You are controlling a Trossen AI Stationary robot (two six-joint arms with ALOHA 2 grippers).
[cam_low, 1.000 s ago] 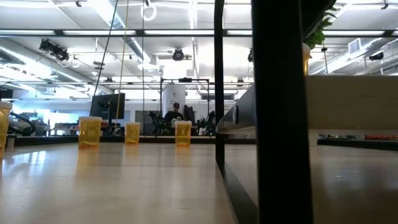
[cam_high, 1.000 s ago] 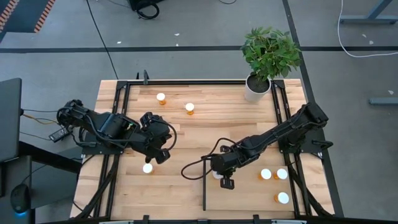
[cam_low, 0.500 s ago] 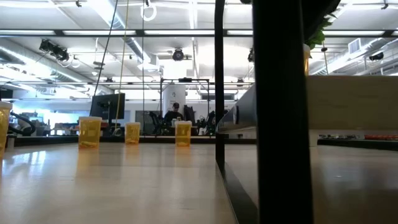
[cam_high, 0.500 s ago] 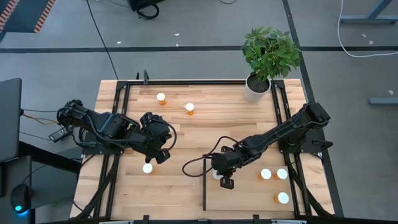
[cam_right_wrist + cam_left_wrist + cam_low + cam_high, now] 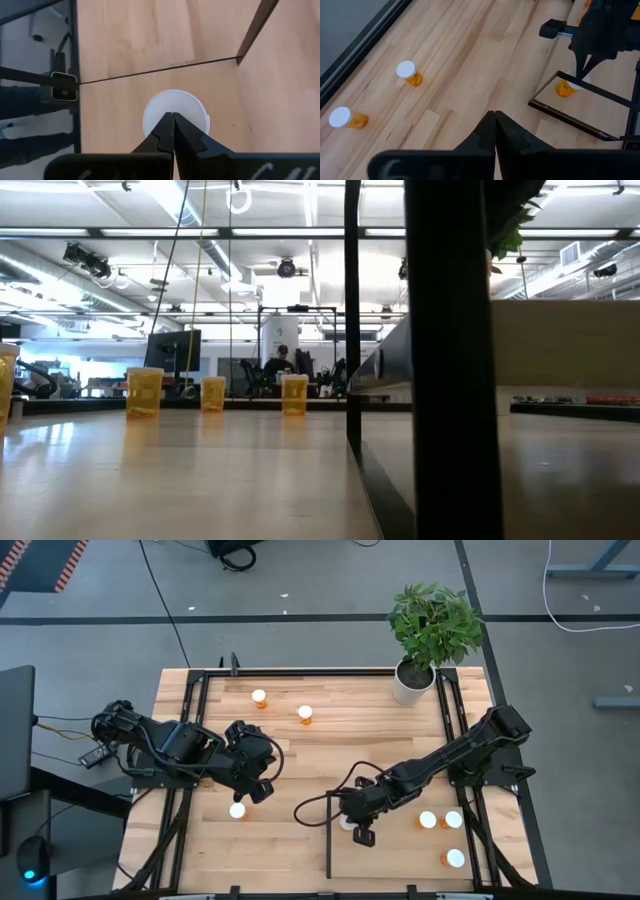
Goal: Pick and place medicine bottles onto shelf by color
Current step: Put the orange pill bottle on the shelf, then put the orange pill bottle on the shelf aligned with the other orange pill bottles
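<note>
My right gripper [image 5: 362, 832] is shut and points down over an orange bottle [image 5: 346, 822] with a white cap [image 5: 175, 117]. The bottle stands upright on the light-wood shelf [image 5: 395, 858], just right of its black strip [image 5: 328, 852]. Three more capped bottles [image 5: 427, 820] [image 5: 453, 820] [image 5: 455, 858] stand at the shelf's right end. Further bottles [image 5: 237, 810] stand at the table's far side [image 5: 259, 697] [image 5: 305, 714] and near the left arm. My left gripper [image 5: 256, 787] is shut, hovers left of centre and touches nothing. My right gripper comes from above with its shut fingertips [image 5: 172, 119] over the middle of the bottle's white cap [image 5: 186, 106]. Whether they rest on the cap or hang just above it, I cannot tell. The bottle stands upright on the shelf.
A potted plant [image 5: 432, 635] in a white pot [image 5: 412, 682] stands at the far right corner. Black frame rails [image 5: 190, 730] [image 5: 455, 730] run along both sides of the table. Bare planks [image 5: 300, 765] lie between the arms. The low view shows three orange bottles [image 5: 145, 392] far off.
</note>
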